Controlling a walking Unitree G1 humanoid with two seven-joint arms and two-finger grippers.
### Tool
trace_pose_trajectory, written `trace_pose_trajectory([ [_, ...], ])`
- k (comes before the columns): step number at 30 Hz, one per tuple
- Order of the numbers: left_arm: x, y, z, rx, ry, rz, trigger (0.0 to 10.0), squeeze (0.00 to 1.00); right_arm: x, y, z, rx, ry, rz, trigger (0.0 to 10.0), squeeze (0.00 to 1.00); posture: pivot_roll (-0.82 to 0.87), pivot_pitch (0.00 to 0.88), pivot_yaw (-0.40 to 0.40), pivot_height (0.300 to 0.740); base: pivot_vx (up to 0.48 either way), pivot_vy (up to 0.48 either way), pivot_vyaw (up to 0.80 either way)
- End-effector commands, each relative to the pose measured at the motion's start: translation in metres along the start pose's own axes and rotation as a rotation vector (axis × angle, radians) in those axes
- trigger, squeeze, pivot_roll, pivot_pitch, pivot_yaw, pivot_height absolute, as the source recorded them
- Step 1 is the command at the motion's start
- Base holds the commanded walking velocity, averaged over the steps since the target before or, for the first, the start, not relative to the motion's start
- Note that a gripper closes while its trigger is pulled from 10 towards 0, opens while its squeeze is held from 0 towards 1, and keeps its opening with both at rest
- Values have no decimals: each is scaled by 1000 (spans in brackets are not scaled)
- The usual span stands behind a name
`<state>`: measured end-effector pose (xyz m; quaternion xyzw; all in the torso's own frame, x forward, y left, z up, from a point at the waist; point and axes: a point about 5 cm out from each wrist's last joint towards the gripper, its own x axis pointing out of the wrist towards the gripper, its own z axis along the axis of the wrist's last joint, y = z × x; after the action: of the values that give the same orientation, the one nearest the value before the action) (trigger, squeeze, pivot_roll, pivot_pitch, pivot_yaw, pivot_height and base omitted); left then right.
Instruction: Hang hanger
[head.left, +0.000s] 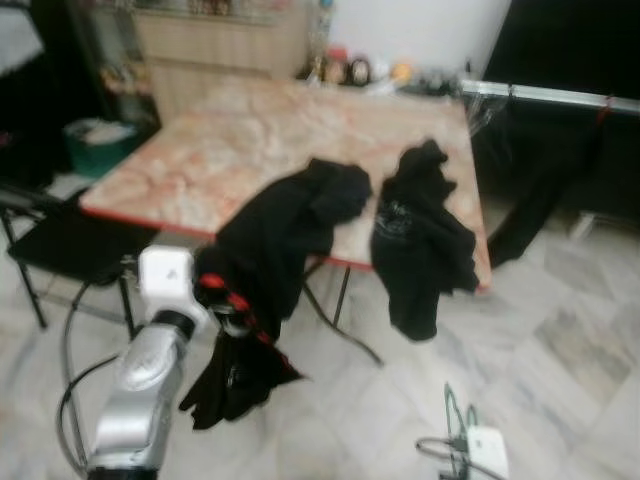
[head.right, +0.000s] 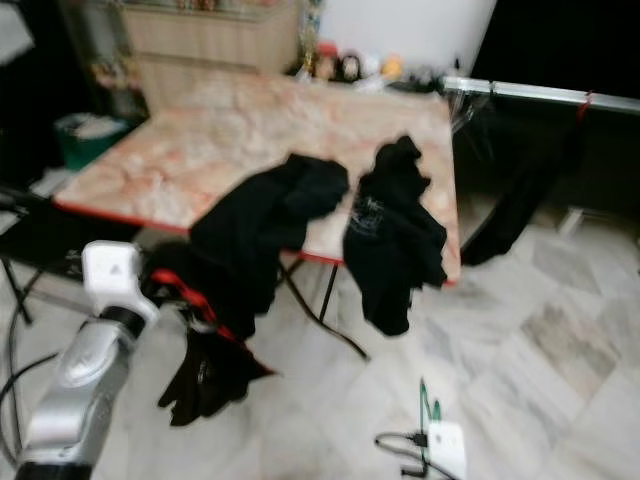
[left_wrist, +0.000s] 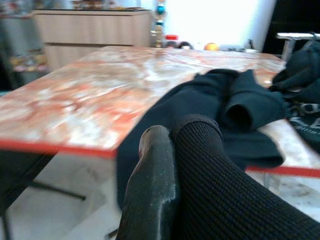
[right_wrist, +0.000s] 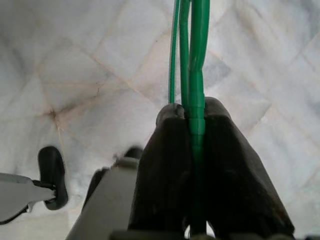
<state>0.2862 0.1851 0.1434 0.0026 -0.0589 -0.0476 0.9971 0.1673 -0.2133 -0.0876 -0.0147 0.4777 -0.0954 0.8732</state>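
Note:
My right gripper (right_wrist: 192, 112) hangs low over the floor, shut on a green wire hanger (right_wrist: 199, 60), which also shows at the lower right of the head view as the green hanger (head.left: 452, 408). My left gripper (head.left: 225, 305) is at the table's front edge, in a black garment (head.left: 290, 225) that drapes off the marble table (head.left: 230, 150). One of its fingers (left_wrist: 150, 190) presses against a ribbed black cuff (left_wrist: 220, 190); the other is hidden. A red strip (head.left: 238, 305) shows against the cloth there. A metal rail (head.left: 545, 95) runs at the right.
A second black garment (head.left: 420, 235) hangs over the table's right front corner. Dark cloth (head.left: 530, 200) hangs from the rail. A black chair (head.left: 60, 245) stands at the left, with a green bin (head.left: 95, 145) behind it. Small items (head.left: 360, 70) line the table's far edge.

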Motion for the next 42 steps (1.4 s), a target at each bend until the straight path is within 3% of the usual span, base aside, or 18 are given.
trace_pose_trajectory([
  [1, 5, -12, 9, -12, -43, -40, 10000, 0, -1, -13, -6, 1, 19, -32, 10000, 0, 175, 0, -26, 732, 334, 0, -694],
  [9, 7, -9, 17, -7, -63, -37, 10000, 0, -1, -13, -5, -5, 11, -27, 10000, 0, 177, 0, -26, 732, 336, 0, -173],
  [14, 13, -12, 36, 1, -112, -55, 10000, 0, -1, -13, -5, -11, 14, -27, 10000, 0, 177, 0, -26, 732, 335, 0, 0],
  [16, 26, -13, 65, 11, -185, -74, 10000, 0, -1, -13, -5, -15, 15, -27, 10000, 0, 181, 0, -27, 732, 337, 0, 0],
  [18, 33, -13, 79, 28, -215, -79, 10000, 0, -1, -13, -5, -19, 15, -27, 10000, 0, 185, 0, -26, 732, 337, 0, 0],
  [19, 41, -12, 98, 22, -271, -91, 10000, 0, -1, -13, -5, -19, 15, -26, 10000, 0, 188, 0, -27, 732, 337, 0, 0],
  [20, 41, -12, 98, 22, -271, -91, 10000, 0, -1, -13, -5, -19, 15, -26, 10000, 0, 188, 0, -27, 732, 337, 0, 0],
  [22, 70, -4, 147, 77, -372, -77, 10000, 0, -1, -12, -4, -23, 16, -23, 10000, 0, 199, 0, -29, 732, 334, 0, 0],
  [25, 90, -2, 176, 74, -447, -88, 10000, 0, -1, -12, -4, -27, 17, -19, 10000, 0, 209, 0, -27, 732, 334, 0, 0],
  [29, 100, -1, 188, 98, -468, -86, 10000, 0, -1, -12, -4, -28, 17, -18, 10000, 0, 207, 0, -25, 732, 334, 0, 0],
  [30, 110, -2, 200, 108, -484, -83, 10000, 0, -1, -12, -4, -27, 18, -18, 10000, 0, 206, 0, -22, 732, 334, 0, 0],
  [35, 130, 1, 222, 104, -482, -49, 10000, 0, -1, -12, -4, -31, 20, -18, 10000, 0, 206, 0, -22, 732, 332, 0, 0],
  [40, 139, -3, 211, 148, -401, -94, 10000, 0, -1, -12, -4, -33, 24, -15, 10000, 0, 201, 0, -17, 732, 188, 0, 0],
  [42, 137, -1, 172, 93, -291, -118, 10000, 0, -1, -12, -6, -37, 30, -12, 10000, 0, 194, 0, -16, 732, 0, 0, 0],
])
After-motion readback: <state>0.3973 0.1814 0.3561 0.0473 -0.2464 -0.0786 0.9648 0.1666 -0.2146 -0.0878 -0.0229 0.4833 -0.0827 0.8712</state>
